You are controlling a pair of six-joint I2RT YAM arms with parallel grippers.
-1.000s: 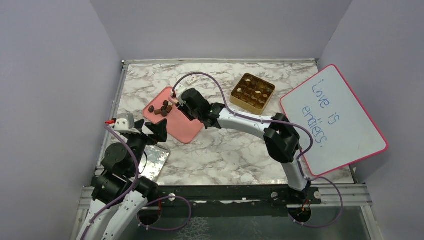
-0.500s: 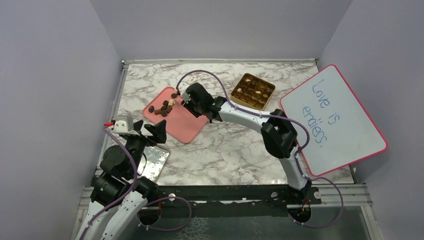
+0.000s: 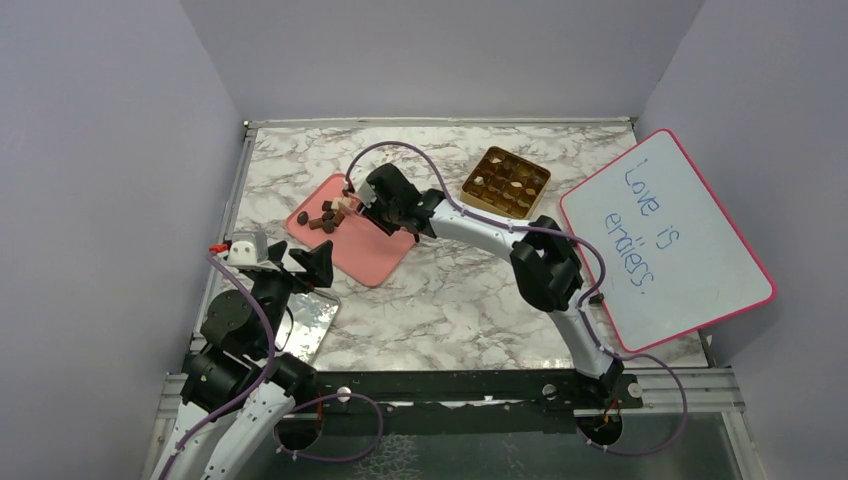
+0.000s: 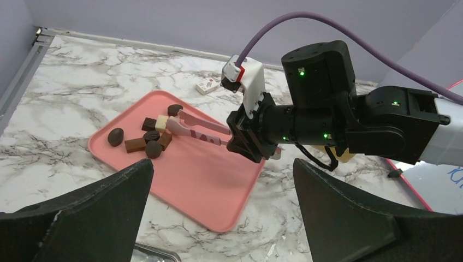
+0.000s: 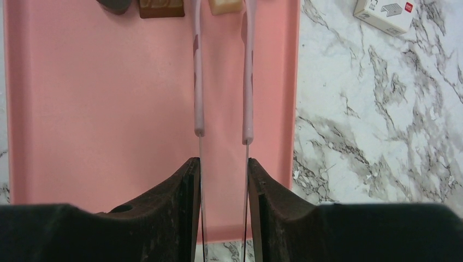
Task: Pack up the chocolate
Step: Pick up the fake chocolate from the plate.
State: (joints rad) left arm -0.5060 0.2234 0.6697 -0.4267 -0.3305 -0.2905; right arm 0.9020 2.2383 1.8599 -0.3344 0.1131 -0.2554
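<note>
Several small pieces of chocolate, dark brown with one cream piece, lie clustered at the far left end of a pink tray. My right gripper hovers over the tray, shut on the pink tweezers. In the right wrist view the gripper holds the tweezers' two arms slightly apart, and their tips reach the cream piece at the top edge. My left gripper stands wide open near the tray's front corner, and the left wrist view shows nothing between its fingers.
A square gold box with gridded compartments, some filled, sits at the back right. A pink-framed whiteboard lies along the right side. A small white box rests behind the tray. A shiny metal lid lies beside the left arm.
My right gripper has shifted the tweezers slightly and lowered them a little at the chocolate cluster. The left arm has stayed put.
</note>
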